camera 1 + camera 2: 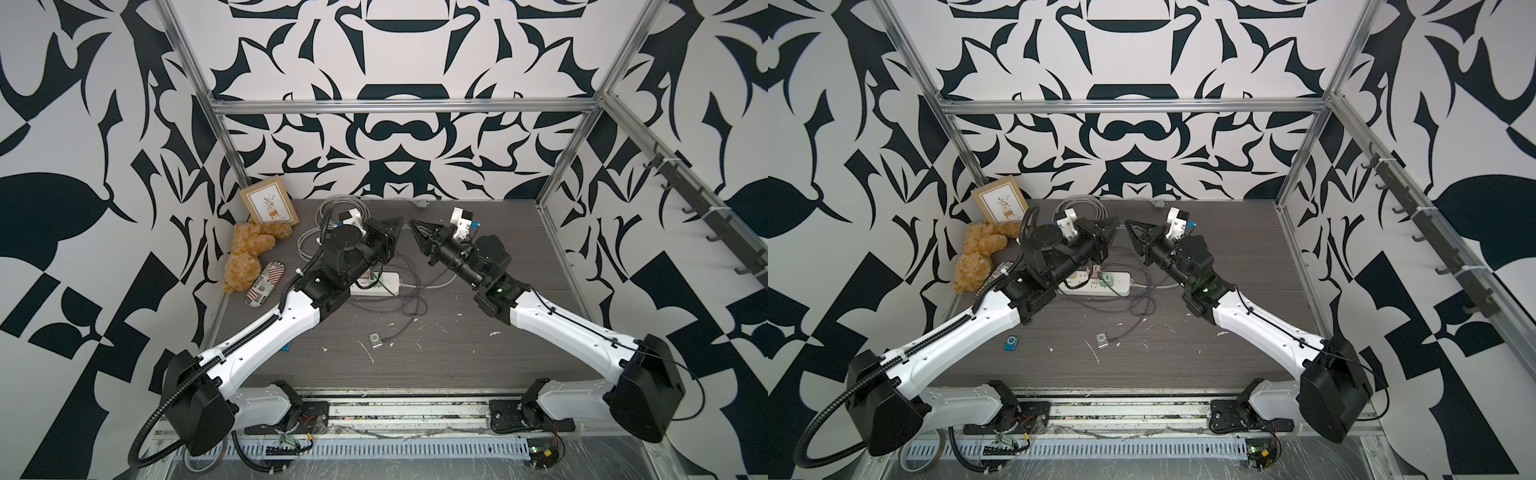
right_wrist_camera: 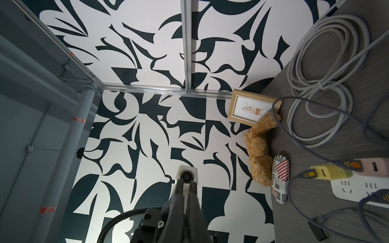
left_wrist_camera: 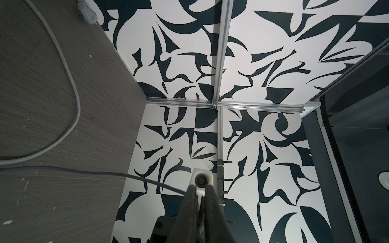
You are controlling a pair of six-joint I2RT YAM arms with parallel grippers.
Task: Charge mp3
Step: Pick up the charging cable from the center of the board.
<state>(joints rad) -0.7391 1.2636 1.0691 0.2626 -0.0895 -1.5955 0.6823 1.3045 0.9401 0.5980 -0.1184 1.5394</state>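
Observation:
A small silver mp3 (image 1: 376, 338) (image 1: 1102, 339) lies flat near the table's front middle. A dark cable's plug (image 1: 390, 341) sits against its right edge; whether it is seated I cannot tell. That cable loops back to the white power strip (image 1: 376, 284) (image 1: 1096, 282), which carries a yellow charger (image 2: 330, 173) and a pink charger (image 2: 372, 166). A blue mp3 (image 1: 1010, 343) lies by the left forearm. My left gripper (image 1: 401, 220) (image 3: 200, 187) and right gripper (image 1: 411, 222) (image 2: 187, 183) hang above the back of the table, tips facing each other, both shut and holding nothing.
A teddy bear (image 1: 249, 253), a framed picture (image 1: 270, 205) and a striped pouch (image 1: 264, 284) fill the back left corner. A coiled grey cable (image 2: 324, 84) lies behind the power strip. A loose black connector (image 2: 317, 230) rests on the table. Aluminium frame posts (image 1: 232, 158) border the table.

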